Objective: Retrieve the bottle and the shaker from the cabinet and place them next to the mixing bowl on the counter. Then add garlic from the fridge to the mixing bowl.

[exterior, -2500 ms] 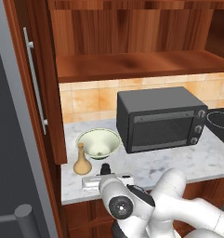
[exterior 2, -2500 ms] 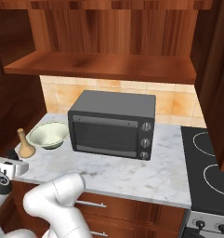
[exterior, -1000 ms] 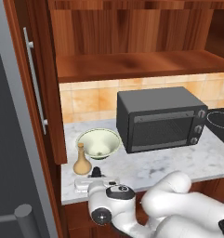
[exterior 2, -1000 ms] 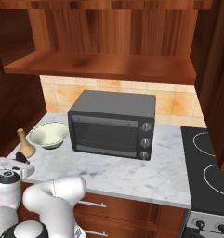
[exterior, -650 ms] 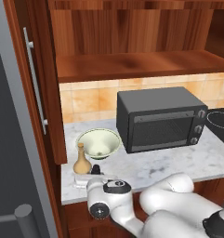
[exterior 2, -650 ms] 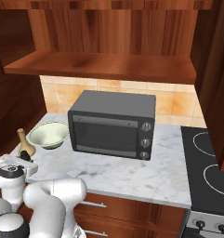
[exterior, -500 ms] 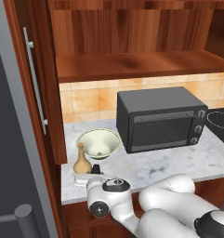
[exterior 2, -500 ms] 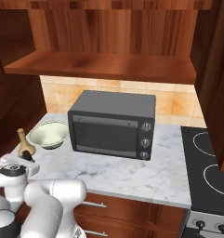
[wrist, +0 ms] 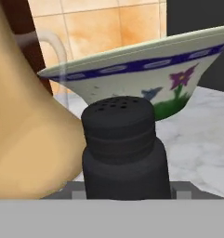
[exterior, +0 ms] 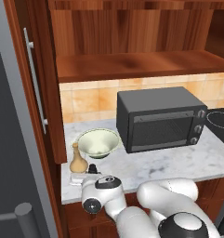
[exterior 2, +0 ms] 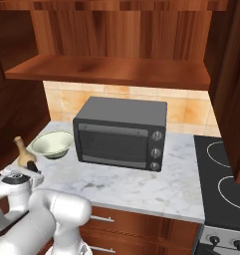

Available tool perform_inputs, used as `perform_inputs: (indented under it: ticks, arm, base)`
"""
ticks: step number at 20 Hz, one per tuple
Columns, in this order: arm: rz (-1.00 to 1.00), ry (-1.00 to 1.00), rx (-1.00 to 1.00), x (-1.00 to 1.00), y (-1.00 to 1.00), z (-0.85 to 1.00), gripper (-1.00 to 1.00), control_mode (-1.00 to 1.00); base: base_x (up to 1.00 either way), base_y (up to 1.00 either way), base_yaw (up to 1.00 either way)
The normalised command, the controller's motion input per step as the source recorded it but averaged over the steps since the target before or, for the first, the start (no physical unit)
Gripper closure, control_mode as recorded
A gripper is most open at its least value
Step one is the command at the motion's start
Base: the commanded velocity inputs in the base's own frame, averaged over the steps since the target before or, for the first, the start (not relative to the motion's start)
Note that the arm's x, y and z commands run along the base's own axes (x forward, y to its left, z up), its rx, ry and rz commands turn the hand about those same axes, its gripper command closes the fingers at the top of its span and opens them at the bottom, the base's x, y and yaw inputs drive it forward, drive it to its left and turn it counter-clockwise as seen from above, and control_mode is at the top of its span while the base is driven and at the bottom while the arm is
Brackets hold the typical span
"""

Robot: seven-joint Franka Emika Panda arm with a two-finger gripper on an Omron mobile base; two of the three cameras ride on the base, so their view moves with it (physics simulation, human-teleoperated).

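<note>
Shaker point(wrist: 123, 148) stands upright on table point(exterior: 155, 167), dead ahead of the gripper point(exterior: 90, 173) & between the jaws, long axis vertical. Bottle point(exterior: 78, 161) just beside it, mixing bowl point(exterior: 99, 142) right behind. Can't tell if jaws grip or have let go. Judgement: next is a straight pull-back, w/o tipping shaker.

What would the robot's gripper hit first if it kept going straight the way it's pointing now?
The small black tapered shaker, standing right at the gripper. Behind it stands the pale cream-green mixing bowl, with the tan bulbous bottle off to one side, though how close each is remains unclear.
</note>
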Motion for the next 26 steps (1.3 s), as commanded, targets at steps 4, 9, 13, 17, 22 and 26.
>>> perform_inputs:
  ticks: [4,9,13,17,22,26]
  arm:
    - [0.0,0.0,0.03,0.11,0.0,-0.38,-1.0,-1.0]
    - [0.0,-0.1,0.13,-0.02,-0.26,-0.06,-1.0,-1.0]
    - [0.0,-0.06,0.2,-0.03,-0.17,0.0,-1.0,-1.0]
    - [0.0,-0.02,0.16,-0.01,-0.01,0.01,-1.0,-1.0]
    - [0.0,-0.03,0.12,-0.11,0.0,0.0,-1.0,-1.0]
    - [0.01,-0.01,0.13,-0.27,0.01,0.03,-1.0,-1.0]
  base:
    - [0.0,0.0,0.0]
    - [0.0,0.0,0.0]
    - [0.0,0.0,0.0]
    - [0.0,0.0,0.0]
    - [0.0,0.0,0.0]
    - [0.0,0.0,0.0]
